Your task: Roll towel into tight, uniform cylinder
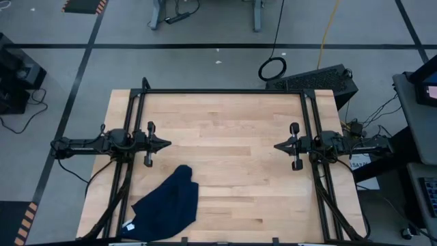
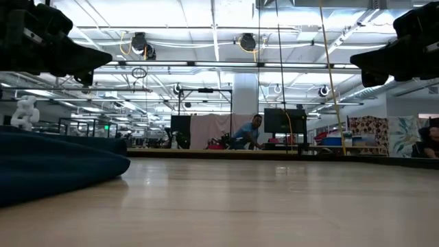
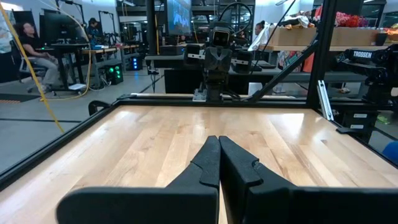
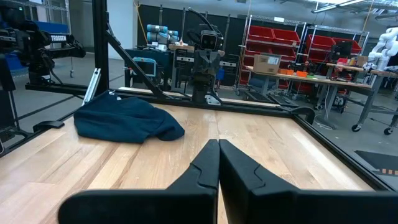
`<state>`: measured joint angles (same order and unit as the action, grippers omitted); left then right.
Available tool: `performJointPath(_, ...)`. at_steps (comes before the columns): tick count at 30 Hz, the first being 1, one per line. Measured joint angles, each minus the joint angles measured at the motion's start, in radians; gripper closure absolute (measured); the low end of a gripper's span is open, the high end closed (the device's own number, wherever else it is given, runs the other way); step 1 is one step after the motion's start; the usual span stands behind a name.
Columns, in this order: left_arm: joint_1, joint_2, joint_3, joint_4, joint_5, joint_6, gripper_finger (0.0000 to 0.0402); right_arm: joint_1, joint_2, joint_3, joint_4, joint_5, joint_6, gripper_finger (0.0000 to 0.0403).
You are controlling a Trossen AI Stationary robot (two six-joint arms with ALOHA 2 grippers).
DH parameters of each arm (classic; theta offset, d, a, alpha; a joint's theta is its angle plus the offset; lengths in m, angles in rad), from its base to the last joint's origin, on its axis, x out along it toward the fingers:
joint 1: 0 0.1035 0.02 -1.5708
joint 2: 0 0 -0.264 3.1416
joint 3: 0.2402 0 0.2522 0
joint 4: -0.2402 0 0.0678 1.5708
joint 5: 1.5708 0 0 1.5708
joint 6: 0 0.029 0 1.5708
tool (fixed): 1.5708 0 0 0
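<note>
Nothing's started, I judge: the towel [image 1: 167,208] lies crumpled near the table's [image 1: 232,130] front edge on my left side. Left gripper [image 1: 166,144] and right gripper [image 1: 278,146] hover apart, fingers pressed together, empty. Next I'd flatten it. Overhead shows its white tag [image 1: 130,226].

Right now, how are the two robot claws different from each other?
The left gripper reaches in from the left side of the table; the right gripper reaches in from the right, so they point at each other. The crumpled dark blue towel lies near the left gripper, by the table's front edge, and farther from the right gripper. What they share: both are shut, hold nothing, and hang above bare wood without touching the towel.
</note>
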<state>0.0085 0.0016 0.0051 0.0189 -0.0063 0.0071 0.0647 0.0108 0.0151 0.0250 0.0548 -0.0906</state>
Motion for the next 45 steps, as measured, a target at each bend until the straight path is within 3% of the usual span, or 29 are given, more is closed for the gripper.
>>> performJointPath(25, 0.0, 0.0, 0.0, 0.001, 0.0, 0.0, 0.04, 0.0, 0.0, 0.0, 0.0, 0.0, 0.0, 0.0403)
performJointPath(30, 0.0, 0.0, 0.01, 0.073, -0.02, -0.007, 0.04, 0.0, 0.0, 0.0, 0.0, 0.0, 0.0, 0.0403)
performJointPath(38, 0.0, 0.057, 0.193, 0.008, -0.029, -0.048, 0.04, 0.0, 0.0, 0.0, 0.0, 0.0, 0.0, 0.0403)
performJointPath(45, 0.0, 0.244, 0.455, -0.156, -0.039, -0.034, 0.04, 0.0, 0.0, 0.0, 0.01, 0.005, 0.0, 0.0403)
